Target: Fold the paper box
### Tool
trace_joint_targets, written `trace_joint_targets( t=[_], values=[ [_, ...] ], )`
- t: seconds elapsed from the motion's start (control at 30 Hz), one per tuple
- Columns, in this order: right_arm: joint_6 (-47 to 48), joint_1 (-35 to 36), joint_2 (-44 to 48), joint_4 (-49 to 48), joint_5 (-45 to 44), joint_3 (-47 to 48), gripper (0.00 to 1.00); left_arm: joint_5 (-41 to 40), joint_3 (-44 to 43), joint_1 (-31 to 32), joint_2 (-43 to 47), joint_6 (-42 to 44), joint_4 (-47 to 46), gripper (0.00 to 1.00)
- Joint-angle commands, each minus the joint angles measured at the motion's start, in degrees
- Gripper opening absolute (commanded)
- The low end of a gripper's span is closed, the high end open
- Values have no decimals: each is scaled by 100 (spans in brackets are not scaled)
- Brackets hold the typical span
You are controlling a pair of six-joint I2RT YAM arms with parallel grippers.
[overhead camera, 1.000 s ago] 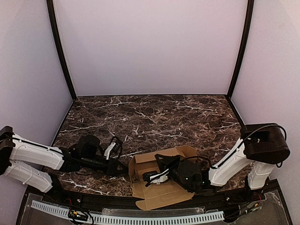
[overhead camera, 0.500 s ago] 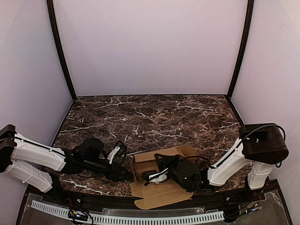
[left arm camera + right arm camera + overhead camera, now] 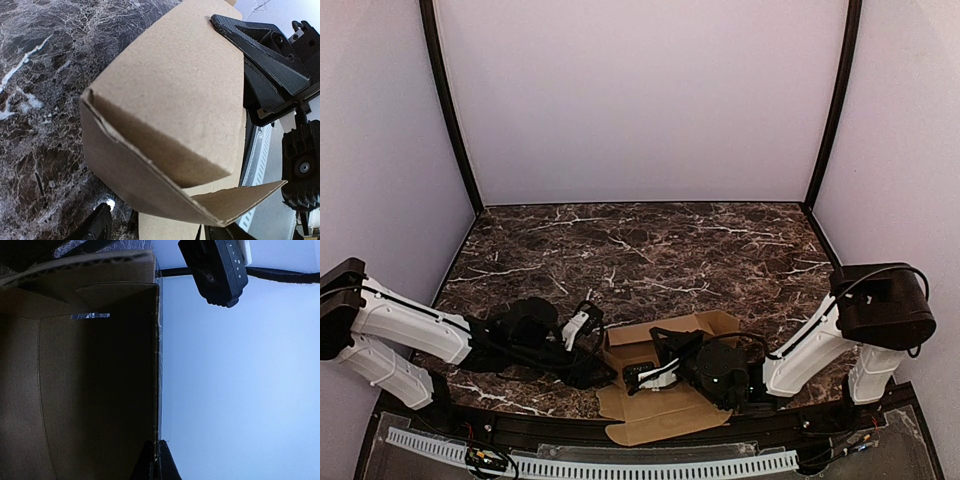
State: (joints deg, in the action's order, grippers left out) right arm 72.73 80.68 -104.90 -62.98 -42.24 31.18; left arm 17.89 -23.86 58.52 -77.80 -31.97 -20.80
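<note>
The left fingers point(image 3: 98, 226) have closed in on the paper box point(image 3: 660, 415) and are spread, its raised corner between them. The right fingers point(image 3: 151, 464) stay pinched on a wall edge, likely steadying the fold.

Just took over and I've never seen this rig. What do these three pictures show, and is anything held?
Two robot arms are bolted at the near edge of a marble-patterned table. The wide picture looks down from above and behind them. The other two come from a camera on each wrist. A half-folded brown paper box lies near the front edge. The right gripper reaches inside it and appears to pinch one wall. The left gripper sits open at the box's left corner, apparently gripping nothing.
</note>
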Motion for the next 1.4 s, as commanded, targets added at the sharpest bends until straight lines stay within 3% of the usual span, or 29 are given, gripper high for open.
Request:
trace_joint_targets(
  t=[0.0, 0.7, 1.0, 1.37],
  values=[
    [-226, 64, 9, -25, -104, 55, 0, -792, -122, 167, -6, 84, 142, 64],
    [-356, 438, -298, -309, -772, 88, 0, -4431, -896, 1689, -725, -441, 553, 64],
    [-226, 601, -591, -838, -1171, 132, 0, -5003, -1097, 1768, -943, -761, 924, 56],
    [-668, 665, -692, -706, -1547, 309, 0, -5357, -1337, 1768, -1357, -634, 706, 41]
  ],
)
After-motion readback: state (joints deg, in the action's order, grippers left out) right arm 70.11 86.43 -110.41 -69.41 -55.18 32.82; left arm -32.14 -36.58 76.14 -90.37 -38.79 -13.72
